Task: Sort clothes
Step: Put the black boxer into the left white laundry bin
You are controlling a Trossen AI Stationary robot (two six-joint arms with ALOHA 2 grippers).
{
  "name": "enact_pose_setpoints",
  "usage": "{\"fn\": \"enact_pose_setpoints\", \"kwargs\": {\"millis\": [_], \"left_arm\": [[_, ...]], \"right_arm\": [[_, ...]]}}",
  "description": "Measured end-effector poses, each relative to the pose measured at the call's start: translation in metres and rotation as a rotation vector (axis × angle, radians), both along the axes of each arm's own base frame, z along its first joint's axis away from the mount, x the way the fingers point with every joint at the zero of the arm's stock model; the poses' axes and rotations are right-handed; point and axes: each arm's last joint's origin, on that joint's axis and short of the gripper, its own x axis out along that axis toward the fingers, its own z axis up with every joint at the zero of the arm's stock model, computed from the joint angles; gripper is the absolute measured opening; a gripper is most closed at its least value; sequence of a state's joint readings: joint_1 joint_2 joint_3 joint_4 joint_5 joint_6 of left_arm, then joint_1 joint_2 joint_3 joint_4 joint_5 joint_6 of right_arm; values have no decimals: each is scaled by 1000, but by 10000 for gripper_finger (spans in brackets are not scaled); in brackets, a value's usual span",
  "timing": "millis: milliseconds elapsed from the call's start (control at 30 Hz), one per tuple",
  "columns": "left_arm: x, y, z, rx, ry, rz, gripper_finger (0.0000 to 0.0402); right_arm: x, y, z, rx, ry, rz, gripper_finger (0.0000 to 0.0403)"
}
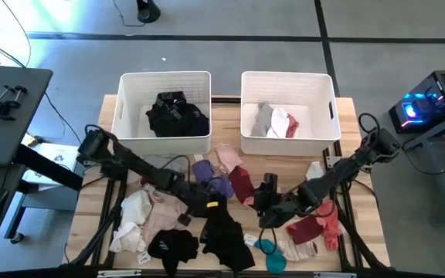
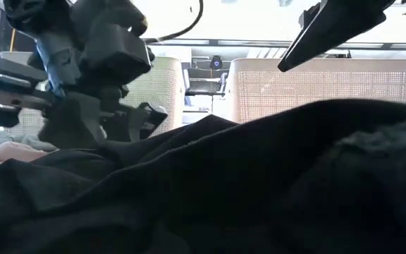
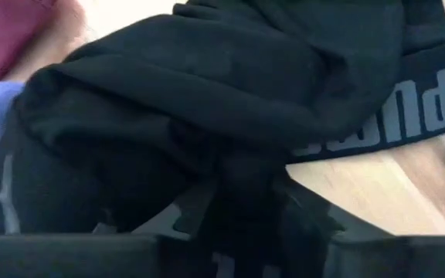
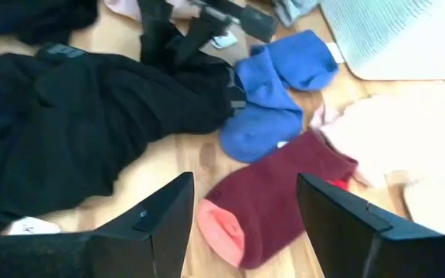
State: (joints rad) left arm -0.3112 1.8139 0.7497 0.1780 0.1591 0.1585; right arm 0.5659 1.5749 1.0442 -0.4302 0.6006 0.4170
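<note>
Clothes lie loose across the wooden table's near half. There is a black garment (image 1: 224,235) (image 3: 207,93) with a lettered waistband (image 3: 408,108), cream and pink pieces (image 1: 149,216), lavender ones (image 1: 211,177), and maroon ones (image 1: 242,184). My left gripper (image 1: 207,207) is low on the black garment, which fills its wrist view. My right gripper (image 1: 263,202) (image 4: 242,201) hangs open above a maroon sock with a pink cuff (image 4: 276,193), one finger standing to either side of it in the wrist view and touching nothing. A blue sock (image 4: 273,100) lies just beyond.
Two white bins stand at the table's far side. The left bin (image 1: 130,116) holds black clothes and the right bin (image 1: 327,123) holds grey, white and red pieces. Red and pink socks (image 1: 319,224) and a teal one (image 1: 267,249) lie near the front right.
</note>
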Motion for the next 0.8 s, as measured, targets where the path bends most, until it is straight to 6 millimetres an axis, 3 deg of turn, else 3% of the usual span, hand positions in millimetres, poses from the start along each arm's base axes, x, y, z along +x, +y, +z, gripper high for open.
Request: {"fn": "enact_pose_setpoints", "kwargs": {"millis": [200, 400, 567, 800], "left_arm": [[-2, 3, 0, 6, 26, 6, 14], [-4, 3, 17, 5, -31, 4, 6], [-7, 1, 53, -27, -172, 0, 3], [-24, 2, 119, 17, -467, -3, 1]], "right_arm": [[1, -1, 1, 2, -27, -39, 216], [-1, 2, 1, -8, -42, -37, 216], [-7, 11, -10, -20, -69, 35, 216], [-13, 8, -37, 51, -235, 13, 216]]}}
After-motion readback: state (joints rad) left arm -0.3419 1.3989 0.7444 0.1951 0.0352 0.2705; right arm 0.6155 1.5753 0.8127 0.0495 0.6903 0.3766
